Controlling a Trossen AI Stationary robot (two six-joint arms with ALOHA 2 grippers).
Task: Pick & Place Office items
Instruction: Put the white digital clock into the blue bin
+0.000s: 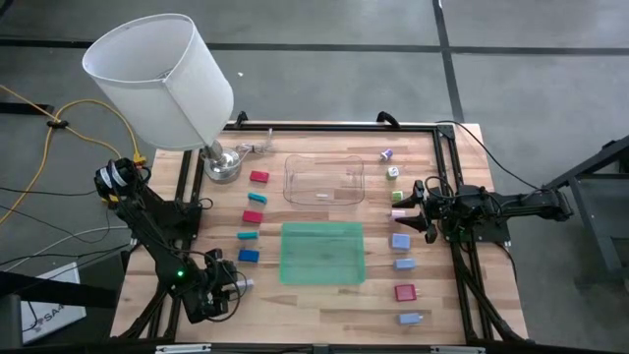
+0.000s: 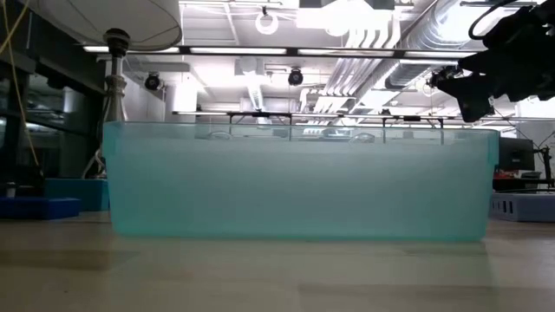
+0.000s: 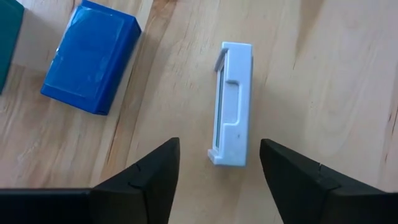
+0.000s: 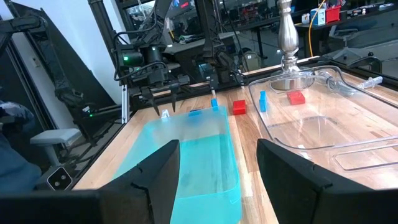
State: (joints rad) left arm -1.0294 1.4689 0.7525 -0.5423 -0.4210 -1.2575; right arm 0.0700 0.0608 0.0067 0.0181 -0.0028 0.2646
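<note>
From table height the green translucent tray [image 2: 295, 182] fills the frame and hides nearly everything on the table behind it; only a dim rim of the clear plastic tray [image 2: 334, 130] shows above it. A blue block [image 2: 39, 206] is cut by the picture's left edge, a pale blue block [image 2: 525, 206] by the right. In the left wrist view a teal block [image 3: 7, 37] is mostly cropped away. From above, the white lampshade [image 1: 157, 79] covers its own stem, and the small cubes [image 1: 391, 172] near the far edge are too small to read, perhaps printed
</note>
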